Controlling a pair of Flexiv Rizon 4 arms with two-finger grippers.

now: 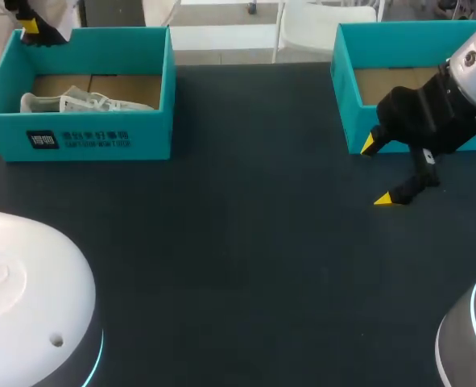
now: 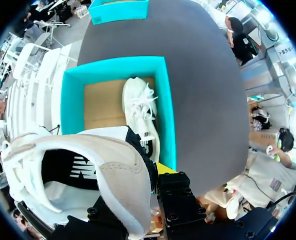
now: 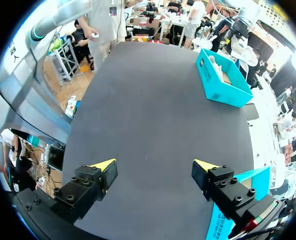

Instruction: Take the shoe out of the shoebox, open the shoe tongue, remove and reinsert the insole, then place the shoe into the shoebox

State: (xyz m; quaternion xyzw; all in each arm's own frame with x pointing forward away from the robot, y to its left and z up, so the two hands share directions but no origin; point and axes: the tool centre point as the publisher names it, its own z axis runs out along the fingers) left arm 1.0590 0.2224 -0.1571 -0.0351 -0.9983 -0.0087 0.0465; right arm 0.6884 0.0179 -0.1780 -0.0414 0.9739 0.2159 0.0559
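Left wrist view: left gripper (image 2: 140,182) clasps shoe (image 2: 107,165) over shoebox (image 2: 71,100); right gripper (image 3: 154,166) splayed.

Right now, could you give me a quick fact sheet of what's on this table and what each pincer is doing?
Left box: teal, a white shoe lying inside
Left pincer: shut on a pale shoe, held above that box
Right box: teal, no shoe visible inside
Right pincer: open, empty, over the table just in front of that box
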